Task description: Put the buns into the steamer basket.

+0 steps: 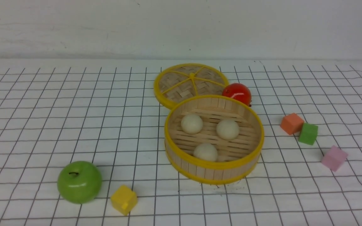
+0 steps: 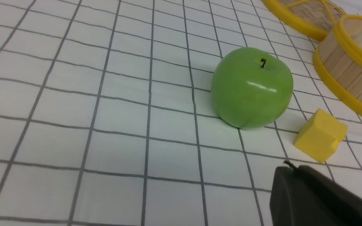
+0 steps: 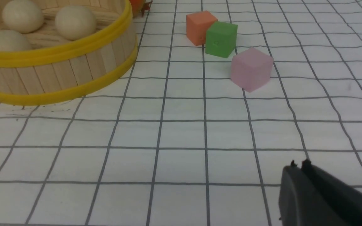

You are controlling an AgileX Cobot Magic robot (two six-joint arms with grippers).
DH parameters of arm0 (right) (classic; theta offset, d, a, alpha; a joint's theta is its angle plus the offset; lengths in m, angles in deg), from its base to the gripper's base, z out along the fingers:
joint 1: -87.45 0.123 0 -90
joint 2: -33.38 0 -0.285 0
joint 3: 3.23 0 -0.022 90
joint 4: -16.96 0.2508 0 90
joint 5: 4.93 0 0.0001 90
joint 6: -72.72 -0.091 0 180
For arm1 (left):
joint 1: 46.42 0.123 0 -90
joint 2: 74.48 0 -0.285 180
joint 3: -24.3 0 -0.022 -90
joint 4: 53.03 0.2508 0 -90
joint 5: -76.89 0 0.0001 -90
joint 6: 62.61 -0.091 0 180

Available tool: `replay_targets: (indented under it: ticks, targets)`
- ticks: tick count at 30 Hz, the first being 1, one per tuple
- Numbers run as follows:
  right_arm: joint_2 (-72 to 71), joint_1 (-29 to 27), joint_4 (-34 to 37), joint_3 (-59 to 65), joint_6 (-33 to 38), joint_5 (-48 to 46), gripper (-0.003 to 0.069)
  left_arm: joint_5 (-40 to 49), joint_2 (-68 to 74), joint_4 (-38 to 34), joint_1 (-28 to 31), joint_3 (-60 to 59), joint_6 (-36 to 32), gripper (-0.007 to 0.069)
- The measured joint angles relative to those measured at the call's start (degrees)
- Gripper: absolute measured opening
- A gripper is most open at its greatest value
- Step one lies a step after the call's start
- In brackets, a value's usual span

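Note:
The steamer basket stands in the middle of the gridded table, with three cream-white buns on its slatted floor: one at the back left, one at the back right, one at the front. The basket and its buns also show in the right wrist view, and its wall shows in the left wrist view. My left gripper is shut and empty, near the yellow cube. My right gripper is shut and empty, over bare table. Neither gripper shows in the front view.
The flat woven lid lies behind the basket, with a red tomato beside it. A green apple and a yellow cube are at the front left. Orange, green and pink cubes lie to the right.

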Motion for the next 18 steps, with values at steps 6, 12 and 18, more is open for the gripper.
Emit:
replay_targets:
  ticks: [6,12,18]
  targets:
    - [0.0,0.0,0.0,0.0,0.0,0.0,0.001,0.0,0.0,0.0,0.0,0.0,0.0,-0.0013]
    - [0.0,0.0,0.0,0.0,0.0,0.0,0.0018,0.0,0.0,0.0,0.0,0.0,0.0,-0.0013]
    - [0.0,0.0,0.0,0.0,0.0,0.0,0.0023,0.0,0.0,0.0,0.0,0.0,0.0,-0.0013]
